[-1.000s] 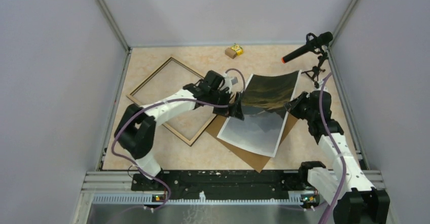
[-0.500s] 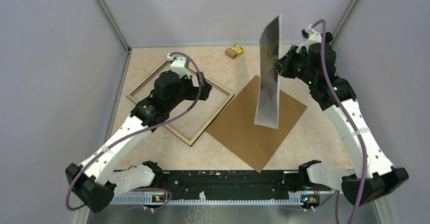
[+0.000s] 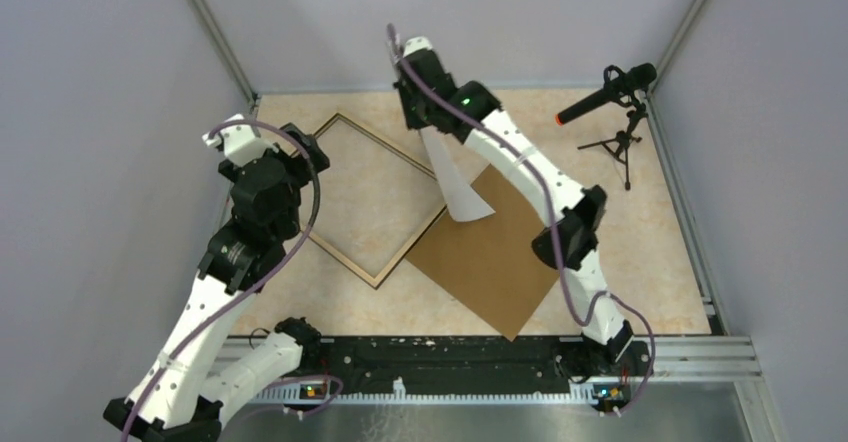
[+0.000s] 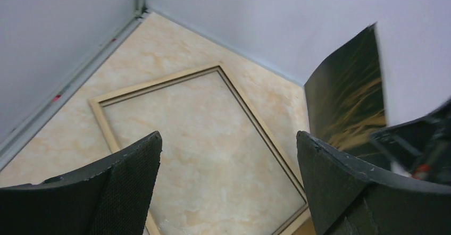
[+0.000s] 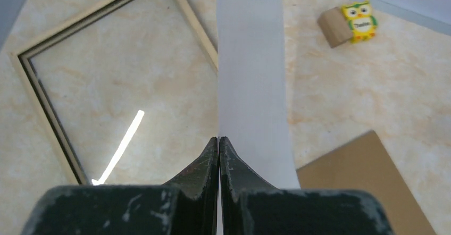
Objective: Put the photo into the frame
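- Top view: the frame (image 3: 411, 248) is lying flat on the table (image 3: 640, 262) with its wood rim up. The right gripper (image 3: 422, 122) is reaching in above the frame's far right side and holding the photo (image 3: 457, 180) up off the table. The photo's white back is facing the camera and its lower end is hanging by the frame's right corner. The brown backing board (image 3: 490, 262) is lying against the frame's right edge. The left gripper (image 3: 306, 152) is hovering over the frame's left side.
- Left wrist view: its black fingers (image 4: 127, 176) are standing wide apart with nothing between them, above the frame. The photo is showing its dark, gold-streaked face to the right of the frame.
- Right wrist view: the jaws are pinching shut on the photo's edge, and the white sheet is running away from them over the frame's right rim. An owl block (image 5: 348, 25) is sitting beyond the frame to its right.
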Available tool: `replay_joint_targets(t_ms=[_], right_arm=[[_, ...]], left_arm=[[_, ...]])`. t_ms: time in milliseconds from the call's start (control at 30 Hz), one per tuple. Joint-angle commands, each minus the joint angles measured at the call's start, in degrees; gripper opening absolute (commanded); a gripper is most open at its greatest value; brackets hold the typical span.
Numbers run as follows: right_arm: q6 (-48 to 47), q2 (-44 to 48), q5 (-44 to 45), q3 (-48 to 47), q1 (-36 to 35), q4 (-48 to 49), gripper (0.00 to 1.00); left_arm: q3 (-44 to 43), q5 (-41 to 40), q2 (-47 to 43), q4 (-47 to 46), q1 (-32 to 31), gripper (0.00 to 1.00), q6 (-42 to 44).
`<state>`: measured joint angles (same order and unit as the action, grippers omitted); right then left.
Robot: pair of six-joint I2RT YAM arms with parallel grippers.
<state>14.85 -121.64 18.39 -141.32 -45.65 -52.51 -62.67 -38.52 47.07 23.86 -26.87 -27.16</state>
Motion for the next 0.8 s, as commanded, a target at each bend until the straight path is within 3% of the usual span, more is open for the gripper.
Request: replay_joint_targets(t_ms=[0,200,367,767], right_arm=[[-3.84,-9.12,-0.56,-8.88,-4.75,-0.33,0.0],[-4.21,-13.04,-4.99,-2.2,-8.68,13.48,0.0],[-1.43,-18.85,-9.38,-4.58,-9.46,17.26,0.0],[7.73,-23.33,-12.77,-2.83,-11.28,26.34,0.0]], left_arm=[[-1.9,-9.63,-2.63,1.17,0.64,0.99,-2.63],[-1.9,-9.22,-3.39,0.75,0.6,0.99,-2.02],[-1.51,-7.48,-3.25,-0.14,0.59,0.99,-1.03],[-1.4,-5.31,-3.0,-0.74,0.55,0.98,-0.36]])
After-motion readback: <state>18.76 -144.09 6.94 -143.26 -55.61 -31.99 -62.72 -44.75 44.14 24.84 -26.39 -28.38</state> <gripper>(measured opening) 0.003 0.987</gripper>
